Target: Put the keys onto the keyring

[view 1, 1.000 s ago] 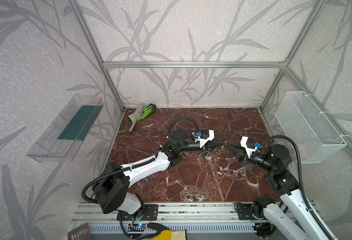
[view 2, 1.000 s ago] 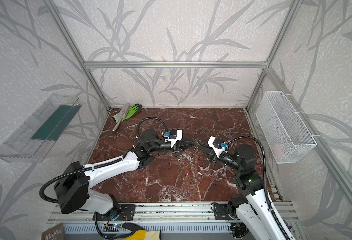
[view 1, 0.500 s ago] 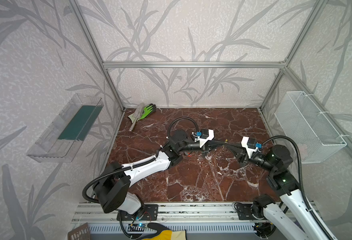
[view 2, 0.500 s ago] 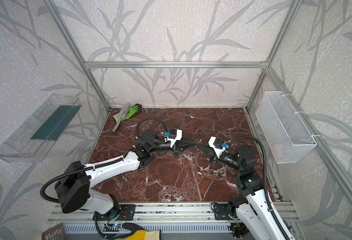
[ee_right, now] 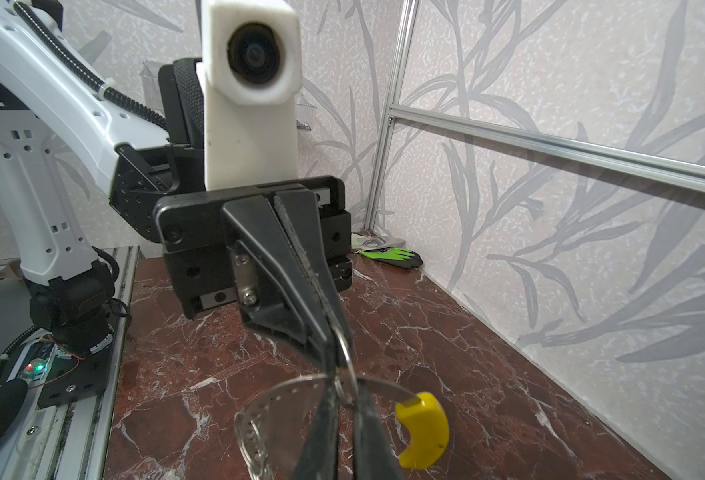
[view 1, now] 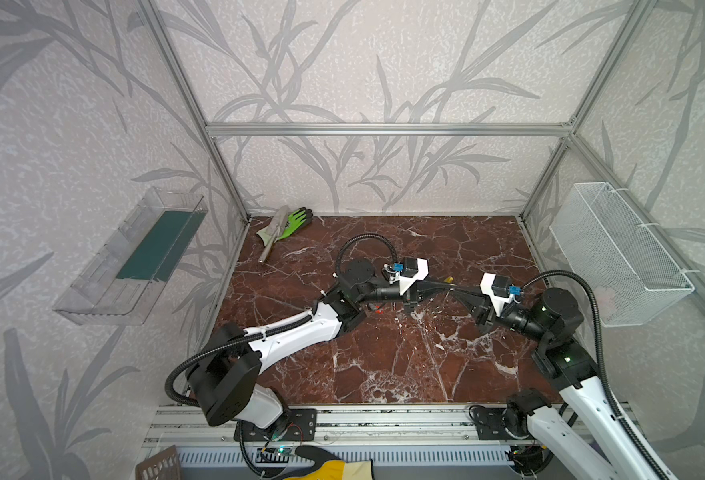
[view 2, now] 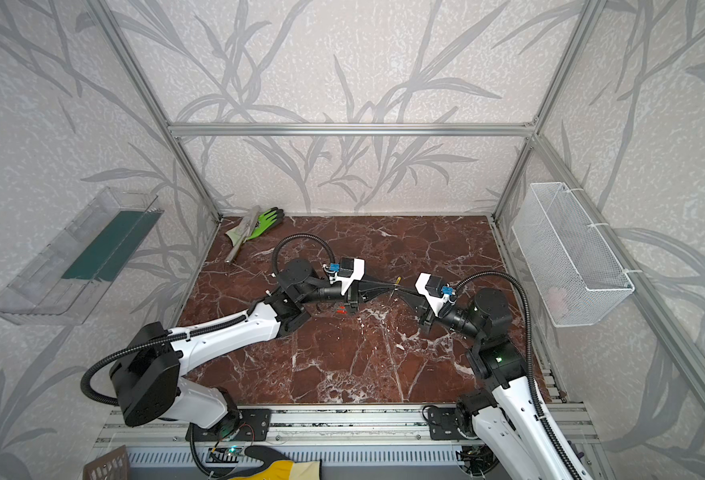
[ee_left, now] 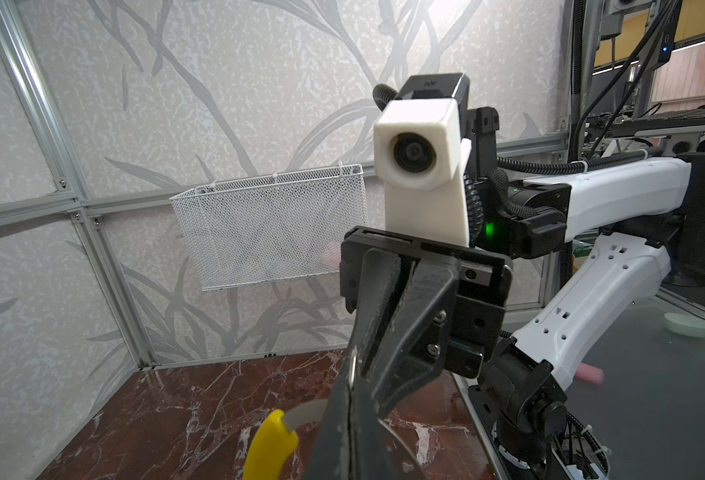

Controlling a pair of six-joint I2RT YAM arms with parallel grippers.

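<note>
Right wrist view: nearest, the right gripper (ee_right: pixel 344 388) has its fingers drawn in on either side of a small metal ring (ee_right: pixel 350 361). The keyring (ee_right: pixel 284 386) seems to hang through it, its yellow arc (ee_right: pixel 423 428) off to one side. Tip to tip with it, the left gripper (ee_right: pixel 329 359) is clamped fully on the same ring. Over the last second the arms barely shifted; only the right fingers tightened, so I judge a handover grip is settling. Beyond, in a top view, the red-headed key (view 1: pixel 377 308) lies on the marble table (view 1: pixel 384 365), unthreaded; the blue key is hidden.
</note>
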